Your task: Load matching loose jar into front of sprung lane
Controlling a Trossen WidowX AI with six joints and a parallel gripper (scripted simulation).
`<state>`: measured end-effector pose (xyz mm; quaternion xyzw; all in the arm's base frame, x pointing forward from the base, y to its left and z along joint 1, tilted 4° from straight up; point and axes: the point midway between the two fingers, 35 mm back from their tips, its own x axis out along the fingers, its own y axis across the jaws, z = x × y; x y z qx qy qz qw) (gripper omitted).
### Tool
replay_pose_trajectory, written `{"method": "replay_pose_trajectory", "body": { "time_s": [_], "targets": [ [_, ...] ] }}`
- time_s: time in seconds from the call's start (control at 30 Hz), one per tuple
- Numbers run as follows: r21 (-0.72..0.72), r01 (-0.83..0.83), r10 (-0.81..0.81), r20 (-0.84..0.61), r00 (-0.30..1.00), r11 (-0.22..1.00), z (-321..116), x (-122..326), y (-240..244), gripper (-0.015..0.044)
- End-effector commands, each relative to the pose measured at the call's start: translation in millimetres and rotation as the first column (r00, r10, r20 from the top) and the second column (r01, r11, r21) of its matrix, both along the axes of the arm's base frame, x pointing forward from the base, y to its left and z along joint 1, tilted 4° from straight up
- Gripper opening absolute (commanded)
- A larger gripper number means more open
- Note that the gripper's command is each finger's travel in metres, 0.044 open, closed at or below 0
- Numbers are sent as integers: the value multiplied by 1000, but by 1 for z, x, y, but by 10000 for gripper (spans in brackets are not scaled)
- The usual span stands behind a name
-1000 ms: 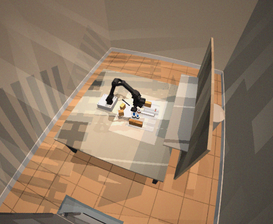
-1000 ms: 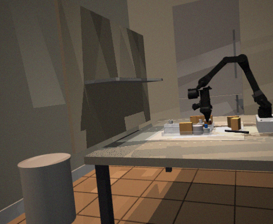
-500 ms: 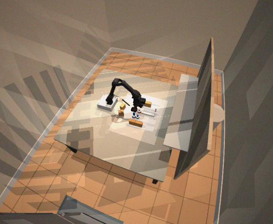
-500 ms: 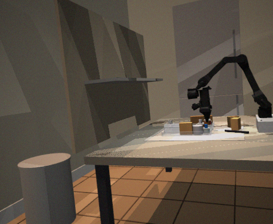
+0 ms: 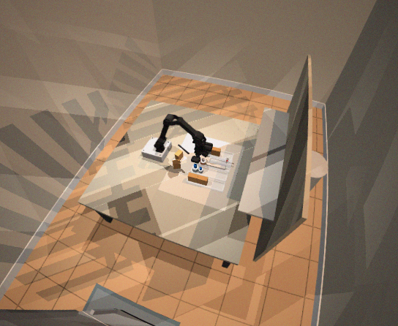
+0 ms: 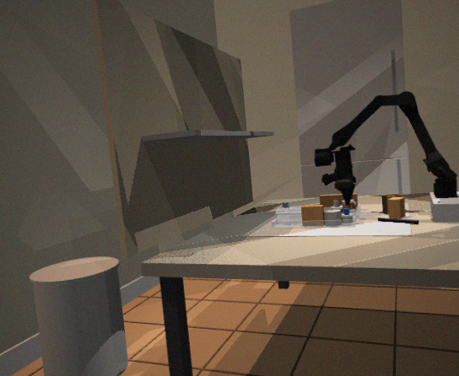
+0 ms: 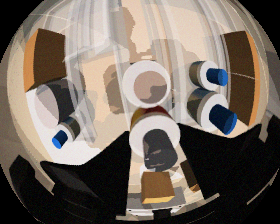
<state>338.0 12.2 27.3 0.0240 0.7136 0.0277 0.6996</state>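
Observation:
My gripper (image 5: pixel 196 160) (image 6: pixel 347 203) (image 7: pixel 152 131) points down at the front of the clear rack (image 6: pixel 287 216). It is shut on a jar with a white rim, a dark grey knob (image 7: pixel 160 150) and a reddish-brown body. Directly beyond it in the wrist view is a second jar's round white top (image 7: pixel 131 86) with a pinkish-grey centre, in line with the held jar along the clear lane walls. The two tops look close together. The fingers hide much of the held jar; I cannot tell whether it stands on the lane floor. The pusher plate and front stop are not discernible.
Two blue-knobbed jars (image 5: pixel 195 167) (image 7: pixel 224 119) stand beside the gripper; another blue-knobbed jar (image 6: pixel 346 215) (image 7: pixel 63 133) stands opposite, near a grey cylinder (image 6: pixel 332 217). Orange-brown blocks (image 5: pixel 197 178) (image 6: pixel 312 215) flank the lanes. Two smaller blocks (image 5: pixel 178 154) and a black rod (image 5: pixel 183 149) lie towards the arm's base.

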Motion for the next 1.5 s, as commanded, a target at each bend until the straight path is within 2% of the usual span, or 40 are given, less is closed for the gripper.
{"method": "replay_pose_trajectory", "body": {
  "time_s": [0.0, 1.47],
  "targets": [
    [-1, -2, 2, 39, 999, 1000, 6, 12, 0, 0],
    [-1, -2, 2, 39, 999, 1000, -9, 12, 1, 0]
  ]
}}
